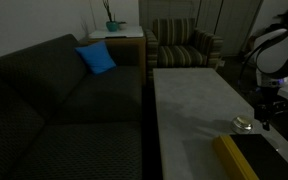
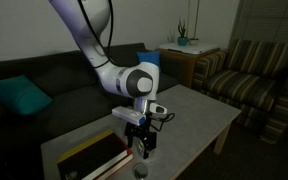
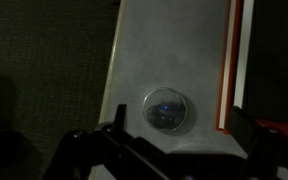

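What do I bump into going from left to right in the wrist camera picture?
Dark carpet → grey table top → little round glass dish → dark book with an orange edge.

Dim, grainy light is covering every view. The pale grey worktop (image 1: 189,100) is catching the most brightness, the dark fabric sofa (image 1: 44,100) is sinking into shadow, and the wrist view is looking soft.
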### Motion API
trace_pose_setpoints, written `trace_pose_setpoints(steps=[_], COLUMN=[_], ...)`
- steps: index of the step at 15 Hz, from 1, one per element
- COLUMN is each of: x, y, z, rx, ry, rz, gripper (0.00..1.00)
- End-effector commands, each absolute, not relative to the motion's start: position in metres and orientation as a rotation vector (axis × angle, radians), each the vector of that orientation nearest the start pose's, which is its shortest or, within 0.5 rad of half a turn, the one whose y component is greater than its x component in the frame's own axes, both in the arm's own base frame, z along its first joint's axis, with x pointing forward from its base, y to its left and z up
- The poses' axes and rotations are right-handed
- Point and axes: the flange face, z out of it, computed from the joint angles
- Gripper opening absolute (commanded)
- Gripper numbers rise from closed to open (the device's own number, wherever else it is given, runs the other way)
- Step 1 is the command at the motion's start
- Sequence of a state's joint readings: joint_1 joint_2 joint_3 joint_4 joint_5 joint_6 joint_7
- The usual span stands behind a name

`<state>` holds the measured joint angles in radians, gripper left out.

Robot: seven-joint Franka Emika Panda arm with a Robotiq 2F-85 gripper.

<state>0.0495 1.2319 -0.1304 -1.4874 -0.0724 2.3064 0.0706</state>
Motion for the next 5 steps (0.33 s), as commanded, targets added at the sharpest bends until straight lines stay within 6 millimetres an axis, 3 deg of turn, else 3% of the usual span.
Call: trace_pose_setpoints(steps=[1, 5], x=[0.5905, 0.5896], y=[-0.0495, -0.0491], z=[-0.0741, -0.0749], rx=[-3.277, -3.284], ry=[0.028, 0.005], rz=[0.725, 0.725], gripper=[1.00, 1.00])
